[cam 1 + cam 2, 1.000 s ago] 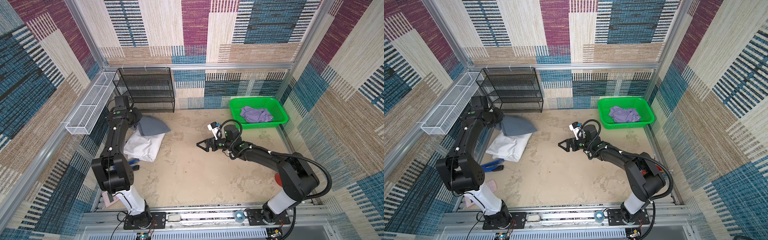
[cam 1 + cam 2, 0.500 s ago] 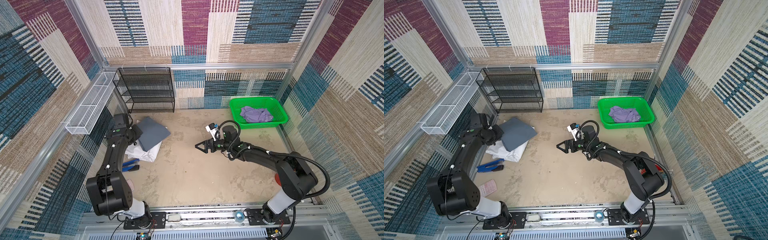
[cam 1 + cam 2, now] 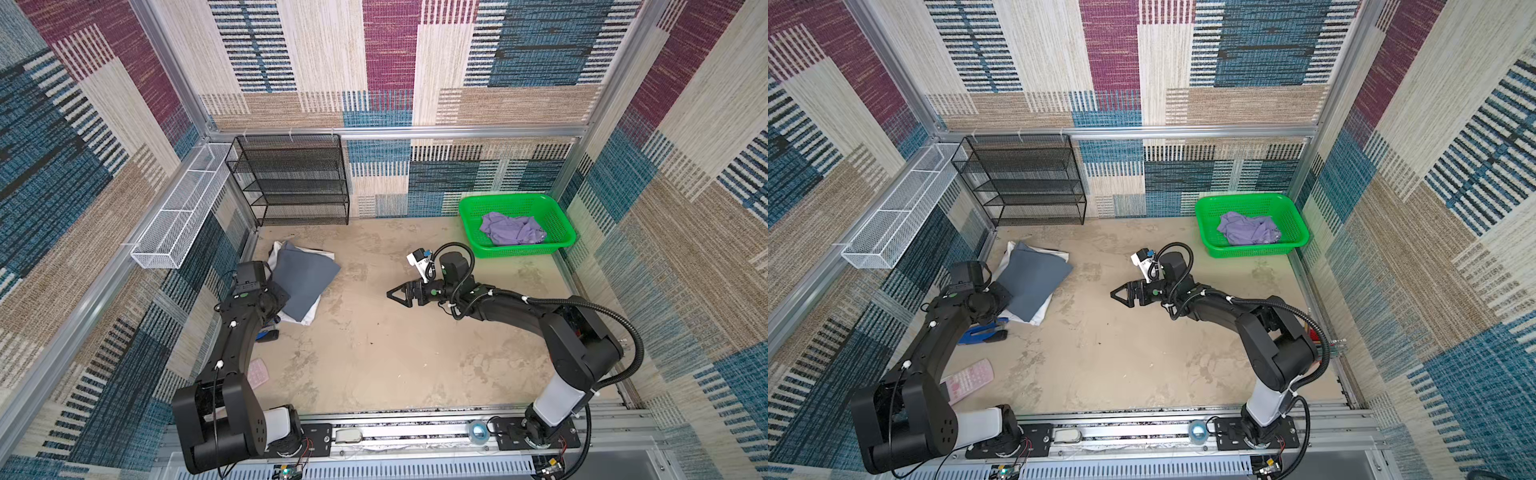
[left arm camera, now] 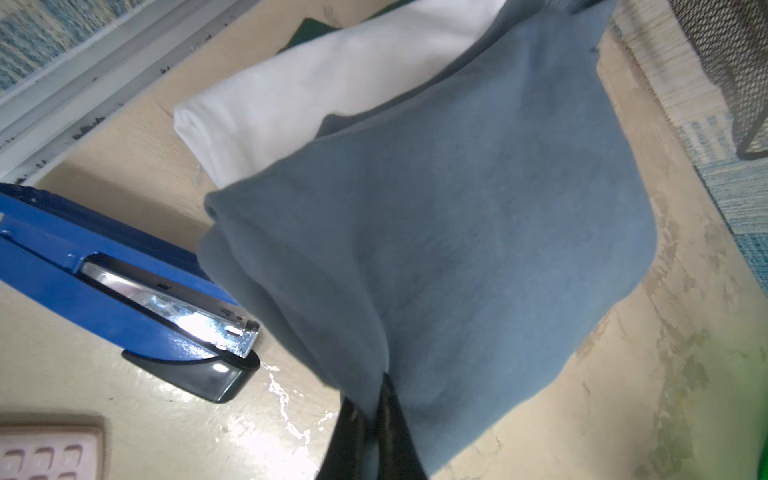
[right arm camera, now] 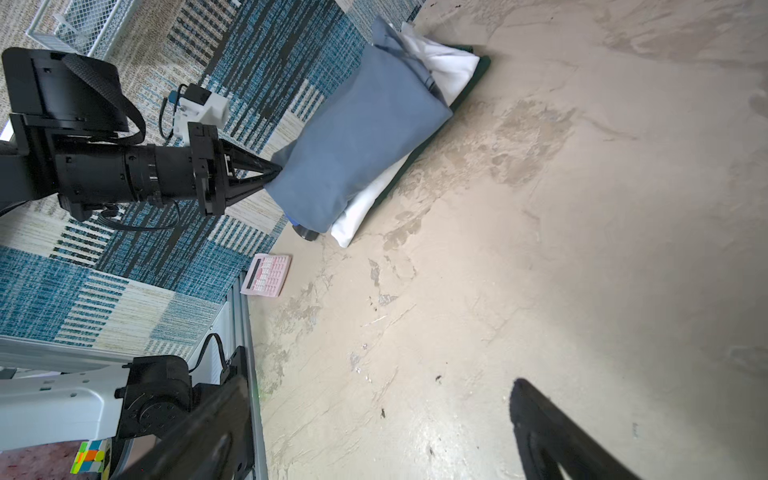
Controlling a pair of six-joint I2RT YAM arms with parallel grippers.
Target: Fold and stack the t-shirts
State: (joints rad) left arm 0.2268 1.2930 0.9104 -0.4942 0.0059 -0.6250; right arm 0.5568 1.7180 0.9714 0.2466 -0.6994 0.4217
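Now, you see the folded blue-grey shirt lying on a white cloth near the left wall, one corner pinched by your left gripper. The purple shirt lies crumpled in the green basket. Your right gripper hangs spread wide above the table's middle.

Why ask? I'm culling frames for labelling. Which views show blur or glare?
Left wrist: glare on the stapler metal and the table; the blue-grey t-shirt goes soft near the left gripper jaws. Right wrist: right gripper jaws a dark blur, sheen on the table. Both top views: sharp, evenly lit.
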